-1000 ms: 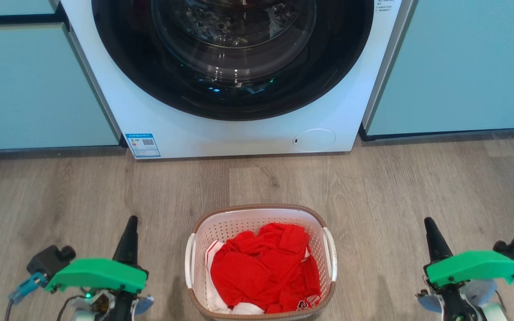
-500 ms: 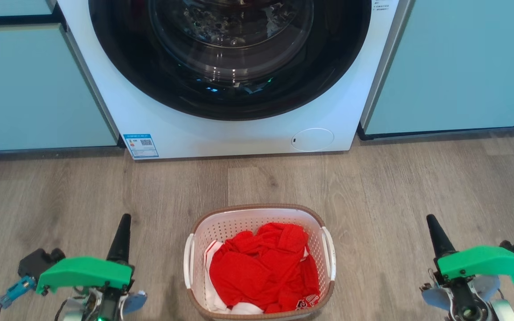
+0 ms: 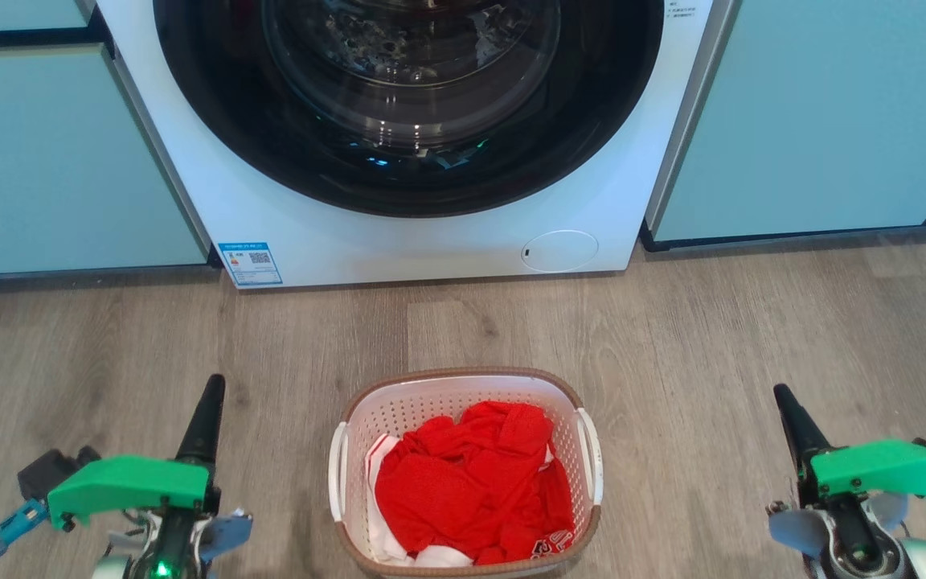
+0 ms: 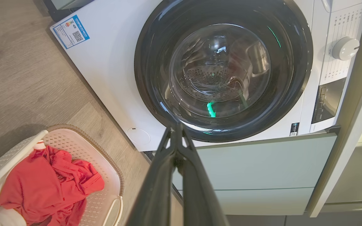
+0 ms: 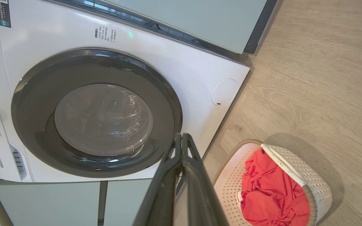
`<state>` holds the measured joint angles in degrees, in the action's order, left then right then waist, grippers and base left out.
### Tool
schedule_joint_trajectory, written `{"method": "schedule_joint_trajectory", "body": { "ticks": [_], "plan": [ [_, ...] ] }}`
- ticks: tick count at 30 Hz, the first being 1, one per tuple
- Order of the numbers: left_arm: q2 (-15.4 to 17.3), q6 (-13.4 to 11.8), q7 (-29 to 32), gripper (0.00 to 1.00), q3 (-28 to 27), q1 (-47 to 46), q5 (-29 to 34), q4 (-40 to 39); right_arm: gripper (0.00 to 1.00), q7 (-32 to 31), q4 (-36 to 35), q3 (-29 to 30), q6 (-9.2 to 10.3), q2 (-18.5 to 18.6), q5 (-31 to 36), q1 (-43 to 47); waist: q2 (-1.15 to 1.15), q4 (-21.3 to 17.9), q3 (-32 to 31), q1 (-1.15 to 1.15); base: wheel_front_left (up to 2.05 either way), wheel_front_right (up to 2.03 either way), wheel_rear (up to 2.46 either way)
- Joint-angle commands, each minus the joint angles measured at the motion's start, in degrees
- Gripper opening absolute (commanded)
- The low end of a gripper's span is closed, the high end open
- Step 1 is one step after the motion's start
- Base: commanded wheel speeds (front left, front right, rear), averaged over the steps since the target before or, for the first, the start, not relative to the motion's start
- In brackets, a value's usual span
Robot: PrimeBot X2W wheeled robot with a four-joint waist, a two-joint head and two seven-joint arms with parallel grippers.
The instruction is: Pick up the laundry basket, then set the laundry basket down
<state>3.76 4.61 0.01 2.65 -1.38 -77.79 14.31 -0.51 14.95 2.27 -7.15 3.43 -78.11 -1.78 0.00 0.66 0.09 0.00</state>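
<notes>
Laundry basket point(image 3: 463, 375) set on floor point(image 3: 672, 346) — open boards flank its rim; left gripper point(image 3: 214, 383), right gripper point(image 3: 780, 393) pressed together, well apart.

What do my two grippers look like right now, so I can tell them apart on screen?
The left gripper and right gripper each end in long, dark, tapered fingers rising from a bright green cover. A black block sits beside each green cover. The left one also carries a small blue connector and a lit green light.
</notes>
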Motion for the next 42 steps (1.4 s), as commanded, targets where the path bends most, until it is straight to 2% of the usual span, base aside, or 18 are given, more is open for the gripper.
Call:
{"method": "schedule_joint_trajectory", "body": {
  "ticks": [1,25,42],
  "plan": [
    [0.9,0.7,0.5,0.00,-2.4,-3.3,-1.4,-1.4,0.00,-0.4,-1.8,-0.4,-0.28,0.9,-1.4,-3.1,0.00,0.0,0.0,0.00,0.00,0.00,0.00],
    [0.8,2.9,4.7,0.00,-6.9,-4.6,-16.3,-0.4,0.00,-4.5,-1.0,2.4,-0.34,0.8,-15.6,-4.2,0.00,-0.7,0.1,0.00,0.00,0.00,0.00],
    [0.5,2.9,5.0,0.00,-7.3,-4.6,-15.9,-0.4,0.00,-4.8,-1.0,2.7,-0.34,0.6,-15.3,-4.3,0.00,-0.7,0.1,0.00,0.00,0.00,0.00]
  ]
}}
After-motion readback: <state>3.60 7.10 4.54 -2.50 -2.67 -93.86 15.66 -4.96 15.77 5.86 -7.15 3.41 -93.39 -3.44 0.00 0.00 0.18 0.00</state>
